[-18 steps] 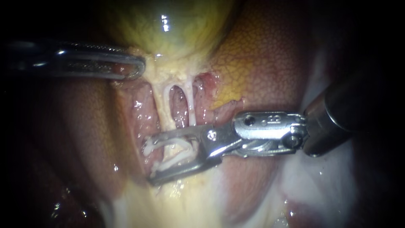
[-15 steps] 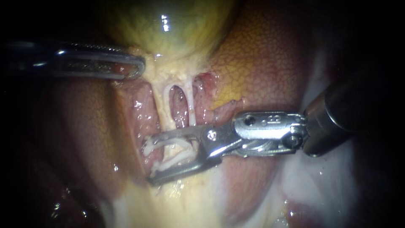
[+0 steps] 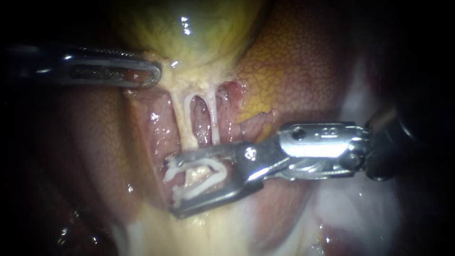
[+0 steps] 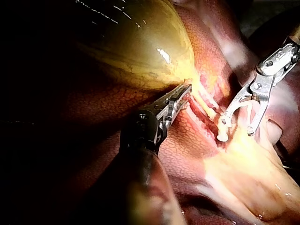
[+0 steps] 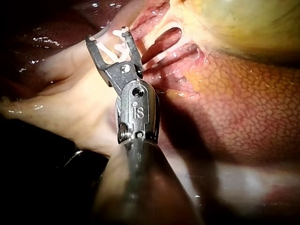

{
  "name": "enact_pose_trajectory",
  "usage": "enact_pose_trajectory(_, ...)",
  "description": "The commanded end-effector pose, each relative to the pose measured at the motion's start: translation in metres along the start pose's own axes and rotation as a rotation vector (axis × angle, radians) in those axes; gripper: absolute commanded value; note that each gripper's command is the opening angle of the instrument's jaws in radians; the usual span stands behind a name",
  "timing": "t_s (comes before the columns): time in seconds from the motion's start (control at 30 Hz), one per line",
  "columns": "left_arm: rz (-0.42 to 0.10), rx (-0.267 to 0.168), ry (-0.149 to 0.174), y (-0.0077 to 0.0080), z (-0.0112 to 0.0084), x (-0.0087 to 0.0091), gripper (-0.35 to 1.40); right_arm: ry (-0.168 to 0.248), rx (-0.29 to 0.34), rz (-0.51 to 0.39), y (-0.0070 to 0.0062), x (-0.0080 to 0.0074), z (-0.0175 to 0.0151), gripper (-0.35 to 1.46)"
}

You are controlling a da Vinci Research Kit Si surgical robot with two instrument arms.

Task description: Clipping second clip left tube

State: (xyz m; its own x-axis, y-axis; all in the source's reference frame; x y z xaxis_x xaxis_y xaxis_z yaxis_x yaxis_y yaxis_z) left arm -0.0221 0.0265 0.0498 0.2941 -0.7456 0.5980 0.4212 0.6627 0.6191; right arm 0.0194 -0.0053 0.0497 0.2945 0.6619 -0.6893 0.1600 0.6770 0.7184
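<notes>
Positioning step. Right instrument [image 3: 169, 185], lower centre: jaws spread, holding open clip [image 3: 208, 164] in front of left tube [image 3: 182, 118]. Left instrument [image 3: 154, 76], upper left, pinches gallbladder [image 3: 199, 33]. Next, likely: draw back right, jaws still open, to realign.

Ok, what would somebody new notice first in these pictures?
The right instrument, reaching in from the right of the endoscope view, stands out most: its wide-spread jaws hold a white clip at the foot of two pale tubes. Above them bulges the shiny yellow-green gallbladder, with the left instrument at its neck.
</notes>
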Motion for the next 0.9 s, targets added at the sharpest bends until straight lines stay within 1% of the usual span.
enact_pose_trajectory(0.03, 0.000, 0.000, 0.000, 0.0000, 0.0000, 0.0000, -0.35, 0.001, -0.003, -0.001, 0.0002, -0.0002, -0.0005, 0.44)
enact_pose_trajectory(0.23, 0.000, 0.001, 0.000, 0.0000, -0.0001, 0.0000, -0.35, 0.001, -0.015, -0.003, 0.0011, -0.0012, -0.0029, 0.44)
enact_pose_trajectory(0.4, 0.000, 0.001, 0.000, 0.0000, -0.0001, 0.0000, -0.35, 0.003, -0.027, -0.003, 0.0021, -0.0017, -0.0041, 0.44)
enact_pose_trajectory(0.63, 0.000, 0.001, 0.000, 0.0000, -0.0001, 0.0000, -0.35, 0.001, -0.035, -0.010, 0.0035, -0.0031, -0.0039, 0.44)
enact_pose_trajectory(0.9, 0.000, 0.001, 0.000, 0.0000, -0.0001, 0.0000, -0.35, -0.001, -0.051, -0.019, 0.0063, -0.0049, -0.0029, 0.44)
